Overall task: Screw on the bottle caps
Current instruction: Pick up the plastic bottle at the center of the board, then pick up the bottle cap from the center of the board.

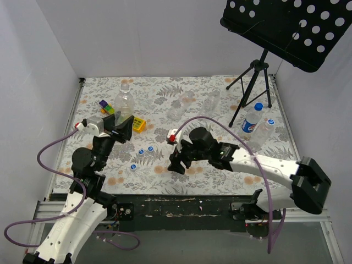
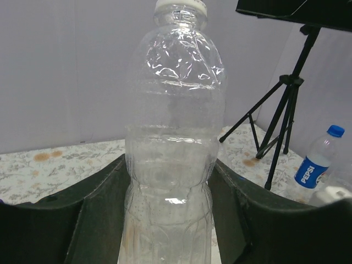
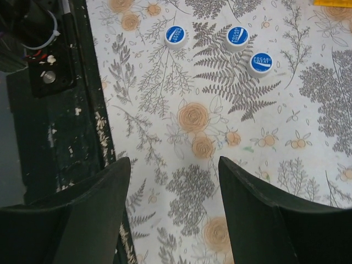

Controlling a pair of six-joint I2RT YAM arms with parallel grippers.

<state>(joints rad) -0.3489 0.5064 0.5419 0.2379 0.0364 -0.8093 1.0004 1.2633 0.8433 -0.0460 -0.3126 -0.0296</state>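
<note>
Toy blocks (image 1: 105,106) sit just left of the clear bottle (image 2: 169,137), and a yellow block (image 1: 139,124) is just right of the left claw (image 1: 124,124). A black stand (image 2: 291,81) on a tripod is at the far right, with its legs near the Pepsi bottle (image 1: 252,119).

The left claw is clamped on the upright clear bottle, a finger on each side. The right claw (image 1: 176,163) is spread wide and holds nothing, hanging over bare cloth.

Three blue bottle caps (image 3: 176,37) lie loose on the cloth between the two claws, just left of the right one.

About five bottles:
- the held one
- the Pepsi, capped blue
- one clear bottle beside the Pepsi
- two faint clear ones mid-table, hard to make out

The surface is a floral cloth (image 1: 165,88), the walls (image 1: 165,38) are plain white, and the near edge (image 1: 181,209) is scuffed black.
</note>
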